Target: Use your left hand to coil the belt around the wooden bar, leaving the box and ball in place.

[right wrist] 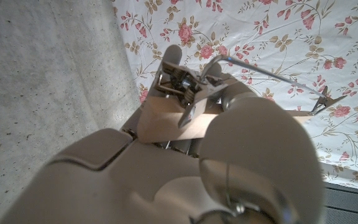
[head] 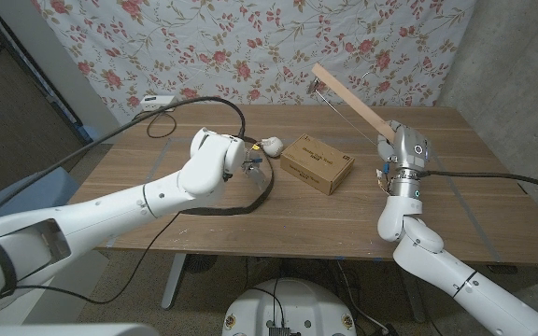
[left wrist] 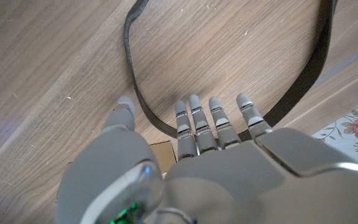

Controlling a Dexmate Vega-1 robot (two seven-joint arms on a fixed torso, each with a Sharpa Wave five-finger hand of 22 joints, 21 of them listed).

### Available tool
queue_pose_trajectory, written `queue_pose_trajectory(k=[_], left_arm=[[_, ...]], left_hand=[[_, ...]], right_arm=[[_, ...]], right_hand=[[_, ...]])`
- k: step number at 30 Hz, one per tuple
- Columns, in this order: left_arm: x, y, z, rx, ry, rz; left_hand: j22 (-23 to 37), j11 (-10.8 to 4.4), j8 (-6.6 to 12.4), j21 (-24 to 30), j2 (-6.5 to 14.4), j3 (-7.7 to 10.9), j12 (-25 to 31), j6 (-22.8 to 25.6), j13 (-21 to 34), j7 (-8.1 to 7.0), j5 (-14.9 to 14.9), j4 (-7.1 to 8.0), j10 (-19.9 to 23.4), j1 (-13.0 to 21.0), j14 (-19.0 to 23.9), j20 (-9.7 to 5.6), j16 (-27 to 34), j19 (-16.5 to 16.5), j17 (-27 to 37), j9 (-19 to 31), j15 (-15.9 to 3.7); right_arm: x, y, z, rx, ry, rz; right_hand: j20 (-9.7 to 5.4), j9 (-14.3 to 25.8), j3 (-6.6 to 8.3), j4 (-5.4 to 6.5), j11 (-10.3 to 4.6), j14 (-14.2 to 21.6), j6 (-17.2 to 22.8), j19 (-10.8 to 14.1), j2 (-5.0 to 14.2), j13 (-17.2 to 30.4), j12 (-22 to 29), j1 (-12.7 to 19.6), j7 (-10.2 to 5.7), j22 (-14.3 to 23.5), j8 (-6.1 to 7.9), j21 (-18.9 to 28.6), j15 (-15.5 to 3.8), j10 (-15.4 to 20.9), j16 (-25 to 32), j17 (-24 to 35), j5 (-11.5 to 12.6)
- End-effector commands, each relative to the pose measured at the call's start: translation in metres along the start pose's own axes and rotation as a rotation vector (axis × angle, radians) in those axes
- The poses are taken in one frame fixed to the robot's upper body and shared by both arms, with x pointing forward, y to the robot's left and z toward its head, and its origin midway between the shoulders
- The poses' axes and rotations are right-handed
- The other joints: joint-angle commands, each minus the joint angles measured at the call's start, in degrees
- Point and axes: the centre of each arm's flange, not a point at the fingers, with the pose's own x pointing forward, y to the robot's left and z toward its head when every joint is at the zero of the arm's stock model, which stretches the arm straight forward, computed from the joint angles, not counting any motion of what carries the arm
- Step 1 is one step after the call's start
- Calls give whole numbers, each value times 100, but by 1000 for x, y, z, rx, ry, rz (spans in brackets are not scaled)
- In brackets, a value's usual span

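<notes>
A dark belt [head: 250, 206] lies in a loose loop on the wooden table [head: 474, 201], left of the cardboard box [head: 317, 164]. My left hand [head: 249, 165] hovers over the loop's far end, fingers extended and holding nothing. In the left wrist view the belt [left wrist: 133, 68] passes under the left hand [left wrist: 210, 146], between thumb and fingers. A cream ball [head: 271, 146] sits just behind, near the box's corner. My right hand [head: 386, 157] grips the low end of the wooden bar [head: 348, 97], which slants up and back. The right wrist view shows that hand [right wrist: 229, 149] wrapped around the bar [right wrist: 160, 122].
A thin metal wire [head: 346, 118] hangs under the bar. A white device [head: 157, 101] with black cables sits at the table's back left. A floral cloth [head: 250, 37] hangs behind the table.
</notes>
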Motion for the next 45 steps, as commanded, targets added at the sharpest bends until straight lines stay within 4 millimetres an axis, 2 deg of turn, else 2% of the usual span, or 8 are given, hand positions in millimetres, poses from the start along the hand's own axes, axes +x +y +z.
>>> queue_pose_trajectory(k=[1, 3, 7, 9, 14, 29, 40, 45], left_arm=[[-7, 2, 32, 73, 63, -21], [-8, 0, 37, 85, 73, -12], [-6, -4, 45, 93, 94, 10], [-5, -7, 48, 93, 110, 22], [0, -14, 59, 109, 137, 23], [17, -31, 78, 198, 214, -85], [32, -45, 69, 223, 270, -170], [38, -49, 65, 220, 270, -187]], left_hand=[[27, 3, 47, 60, 133, 33, 114, 162, 53, 11, -18, -43, 155, 103, 132, 36, 61, 126, 29, 11, -23], [35, -23, 45, 123, 199, 85, 187, 244, 93, 20, -32, -108, 201, 258, 203, 64, 80, 289, 36, 16, -42], [49, -85, 96, 224, 156, 94, 312, 451, 165, -21, -54, -209, 291, 508, 391, 46, 150, 537, 64, 35, -117], [57, -146, 202, 299, 112, 68, 396, 673, 218, 20, -52, -219, 359, 639, 540, 35, 228, 720, 113, 73, -181], [68, -183, 293, 421, 31, -11, 539, 775, 303, 46, -36, -196, 512, 787, 785, 6, 382, 1007, 221, 132, -237], [84, -289, 423, 521, 101, -23, 738, 923, 436, 17, -7, -211, 694, 1103, 953, 1, 551, 1189, 397, 198, -328], [95, -311, 505, 555, 200, -18, 864, 1057, 525, 43, -20, -192, 788, 1317, 1018, -21, 654, 1203, 518, 220, -374], [106, -353, 600, 616, 321, 54, 1072, 1301, 619, 22, -37, -219, 1082, 1597, 1280, -64, 789, 1263, 595, 207, -476]], right_arm=[[5, -4, -19, 40, -32, -1], [5, -6, -22, 43, -42, 3], [6, -8, -29, 49, -50, 8], [7, -9, -31, 51, -51, 4], [10, -10, -36, 58, -63, 4], [15, -7, -46, 70, -83, 9], [21, -3, -43, 72, -97, 10], [26, 0, -41, 68, -103, 16]], right_hand=[[-591, 26, 158, 173, 15, -44, 184, -49, 472, 20, -15, 242, 153, -12, -4, 71, -361, 43, 57, 15, 16], [-589, 30, 158, 176, 9, -49, 188, -58, 472, 21, -17, 241, 157, -25, -3, 86, -360, 45, 67, 15, 16], [-587, 26, 160, 177, 20, -54, 191, -72, 471, 23, -18, 242, 160, -40, -7, 100, -360, 43, 78, 15, 16], [-586, 27, 160, 178, 9, -57, 192, -82, 471, 29, -16, 242, 158, -48, -7, 108, -360, 42, 84, 15, 16], [-588, 24, 163, 184, 24, -71, 190, -97, 469, 24, -22, 242, 159, -89, -17, 157, -360, 49, 114, 15, 17], [-590, 14, 169, 188, 29, -100, 198, -142, 463, 47, -18, 248, 156, -171, -36, 247, -360, 47, 171, 14, 19], [-595, 3, 175, 192, 31, -115, 211, -157, 463, 34, -29, 252, 167, -234, -50, 318, -359, 53, 213, 13, 19], [-599, 15, 176, 198, 35, -124, 209, -178, 460, 43, -27, 250, 161, -278, -51, 364, -358, 53, 241, 13, 19]])
